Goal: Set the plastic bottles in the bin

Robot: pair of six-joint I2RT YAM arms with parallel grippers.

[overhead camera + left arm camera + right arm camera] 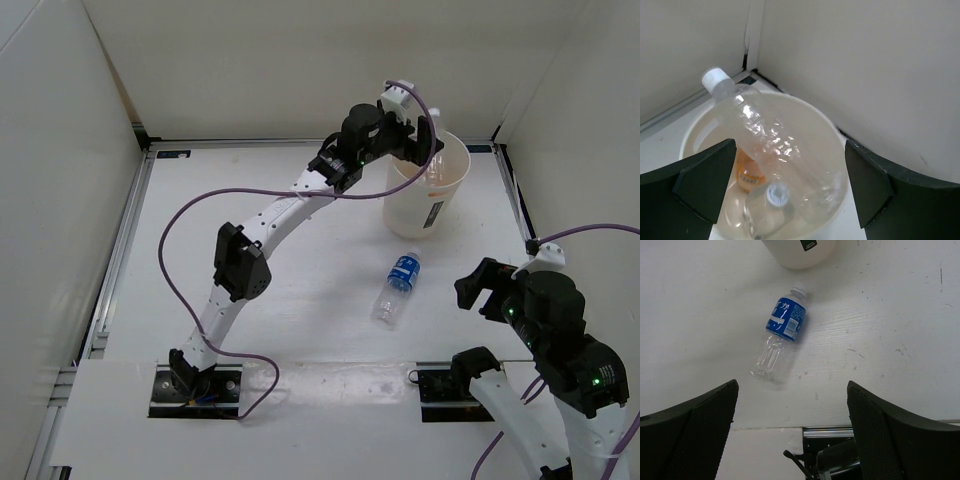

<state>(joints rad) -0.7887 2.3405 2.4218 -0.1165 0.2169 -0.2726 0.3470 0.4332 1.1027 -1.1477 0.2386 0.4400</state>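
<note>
My left gripper (424, 150) hangs open over the bin (412, 212), a cream-white bucket at the back right. In the left wrist view a clear bottle with a white cap (765, 132) slants down into the bin (812, 111) between my wide-apart fingers (705, 182), touching neither. Below it lie an orange bottle (747, 174) and another clear white-capped bottle (774, 197). A clear bottle with a blue label (398, 288) lies on its side on the table, in front of the bin. My right gripper (482, 290) is open, above the table to the right of that bottle (784, 330).
White walls close the table at the back and on both sides. The bin stands near the back right corner. A metal rail and both arm bases (195, 385) run along the near edge. The left arm's purple cable (175, 225) loops over the table's left half.
</note>
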